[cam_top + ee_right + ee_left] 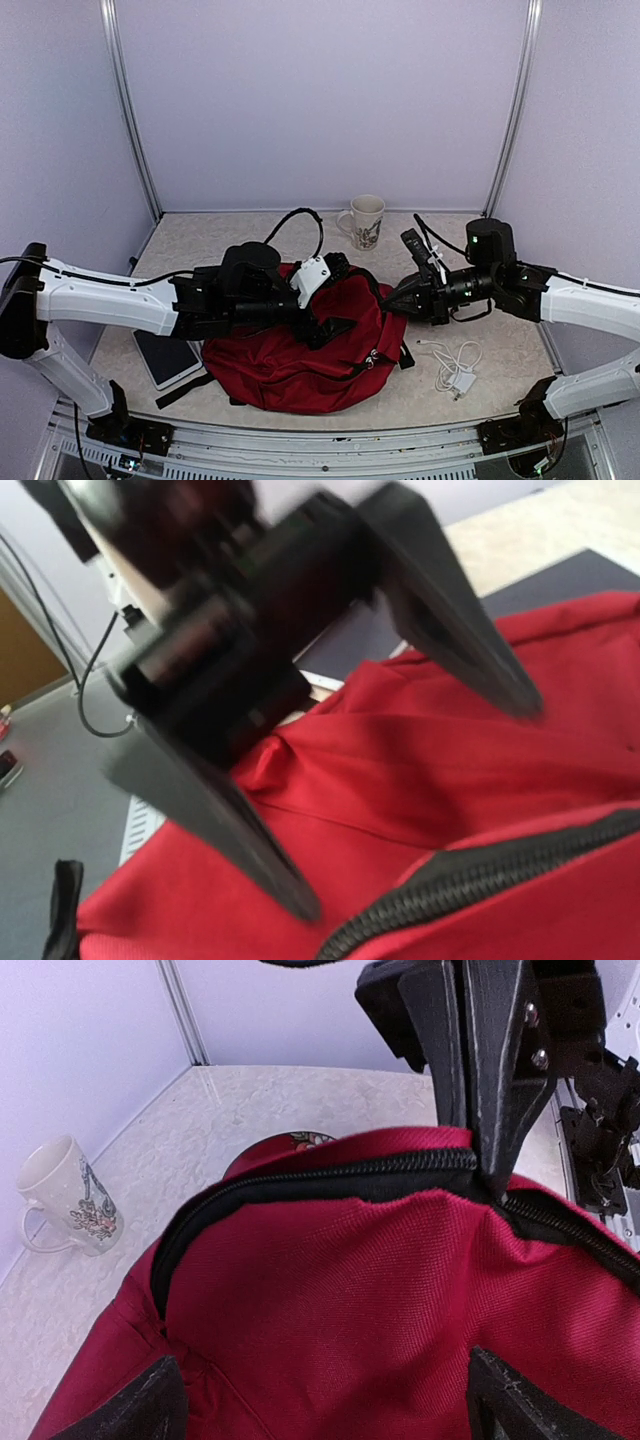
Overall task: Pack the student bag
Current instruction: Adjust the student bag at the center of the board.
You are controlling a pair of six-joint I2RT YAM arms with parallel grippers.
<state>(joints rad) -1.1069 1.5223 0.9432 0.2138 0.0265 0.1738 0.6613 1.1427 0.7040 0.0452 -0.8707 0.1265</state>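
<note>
What could go wrong: the R gripper (483, 1150) has only a thin bit of the student bag (300, 365) to pinch, right at the black zip (330, 1175). The cloth is soft. If R pulls hard or fast, the edge can slip out and the bag's mouth flops shut.

The two grippers are also v. near each other over the bag, so one quick move could bump them together. The L gripper (335, 1405) has its fingers low over the red cloth. If it pushes in, it could catch a fold or a black strap (335, 330) and drag the whole bag toward the near edge of the table (200, 240).

The tablet (165, 358) lies just beside the bag, by the near left corner, so a drag could shove it too. The white cable (455, 368) lies near the bag on the right side. The mug (366, 220) stands at the far edge, well apart, so it's prob. safe.

Where the bag is: flat in the middle of the table, close to the near edge.

Tools: R is shut tight on the zip edge of the bag. L is wide open w/ nothing in it, one finger on each side of a hump of red cloth. The R wrist view is blurry, so I can't tell if L's tips touch the cloth or just hang over it.
</note>
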